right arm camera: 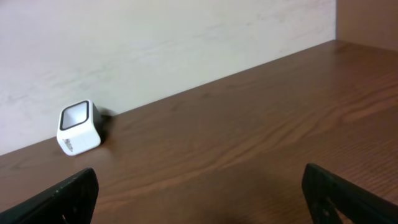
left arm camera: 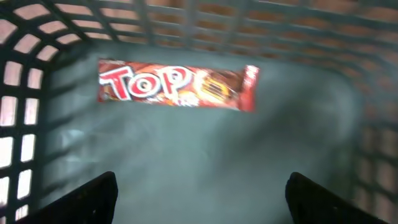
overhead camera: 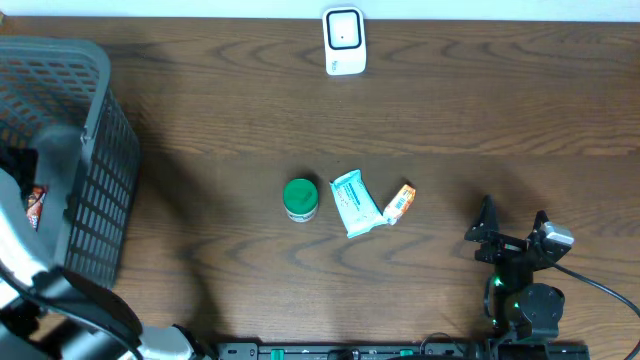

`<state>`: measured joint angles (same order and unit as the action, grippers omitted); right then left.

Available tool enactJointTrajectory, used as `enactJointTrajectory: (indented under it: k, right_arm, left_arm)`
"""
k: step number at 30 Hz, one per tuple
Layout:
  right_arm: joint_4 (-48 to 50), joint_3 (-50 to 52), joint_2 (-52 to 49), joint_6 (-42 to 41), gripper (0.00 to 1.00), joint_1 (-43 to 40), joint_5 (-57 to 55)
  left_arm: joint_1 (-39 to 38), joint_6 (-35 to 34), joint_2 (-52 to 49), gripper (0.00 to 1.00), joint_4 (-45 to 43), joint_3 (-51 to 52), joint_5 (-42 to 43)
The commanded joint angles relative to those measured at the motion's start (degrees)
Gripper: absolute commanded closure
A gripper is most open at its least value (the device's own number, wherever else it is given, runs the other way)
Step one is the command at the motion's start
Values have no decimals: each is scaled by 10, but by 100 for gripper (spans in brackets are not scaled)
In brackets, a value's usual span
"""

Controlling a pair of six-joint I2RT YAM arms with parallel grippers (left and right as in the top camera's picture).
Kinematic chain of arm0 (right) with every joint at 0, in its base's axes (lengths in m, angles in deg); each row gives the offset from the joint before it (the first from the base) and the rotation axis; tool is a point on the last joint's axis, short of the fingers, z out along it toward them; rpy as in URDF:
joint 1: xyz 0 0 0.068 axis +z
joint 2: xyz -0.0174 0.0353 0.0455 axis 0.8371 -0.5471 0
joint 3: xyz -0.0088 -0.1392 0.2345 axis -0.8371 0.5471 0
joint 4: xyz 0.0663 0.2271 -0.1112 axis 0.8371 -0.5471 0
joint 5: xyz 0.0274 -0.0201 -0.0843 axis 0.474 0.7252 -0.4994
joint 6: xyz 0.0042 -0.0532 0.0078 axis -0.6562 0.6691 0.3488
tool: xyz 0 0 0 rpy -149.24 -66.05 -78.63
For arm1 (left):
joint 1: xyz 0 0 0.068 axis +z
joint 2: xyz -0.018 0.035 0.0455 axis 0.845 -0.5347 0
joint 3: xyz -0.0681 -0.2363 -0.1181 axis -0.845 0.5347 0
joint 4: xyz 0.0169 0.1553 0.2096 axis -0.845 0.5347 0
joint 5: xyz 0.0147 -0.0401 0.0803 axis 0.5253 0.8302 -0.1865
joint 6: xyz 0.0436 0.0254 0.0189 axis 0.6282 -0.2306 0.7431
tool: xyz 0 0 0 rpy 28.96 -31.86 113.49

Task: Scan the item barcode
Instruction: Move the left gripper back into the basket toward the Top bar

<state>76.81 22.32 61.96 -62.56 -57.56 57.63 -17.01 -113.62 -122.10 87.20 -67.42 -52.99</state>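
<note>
**Left hand** (left arm camera: 202,190). Fingers spread wide, nothing between them. It sits inside the grey basket (left arm camera: 37,93), high over the floor. The chocolate bar (left arm camera: 177,86) lies flat and label-up ahead of the fingertips, clear of both and close to the far wall.

**Right hand** (right arm camera: 199,180). Wide and empty, over bare counter (right arm camera: 261,124). The scanner (right arm camera: 79,127) stands far ahead and to its left, at the back edge. The green tub (overhead camera: 300,199), teal packet (overhead camera: 355,203) and orange packet (overhead camera: 400,203) lie off to its left, between the two hands. The two packets look to be touching at one corner.

**Hazards, as judged:**
- With fingers this wide, the left hand could snag the basket's lattice wall on the way out and drag or tip the basket.
- Gripping either packet may shove its neighbour, since they lie so close together.
- The wrappers are flat and slick, so fingers may skid or pinch only film.
- A barcode turned away from the scanner window would give no read.
</note>
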Motion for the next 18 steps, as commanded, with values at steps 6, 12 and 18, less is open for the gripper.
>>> enactJointTrajectory:
  k: [6,12,18]
  right_arm:
    - [-2,1,3,-2,1,1,-1]
    - [-2,1,3,-2,1,1,-1]
    - [-2,1,3,-2,1,1,-1]
  left_arm:
    - [5,-17,-115,11,-28,-5,-56]
    - [10,-17,-161,10,-67,-5,-70]
    - [10,0,-197,3,-103,-5,-104]
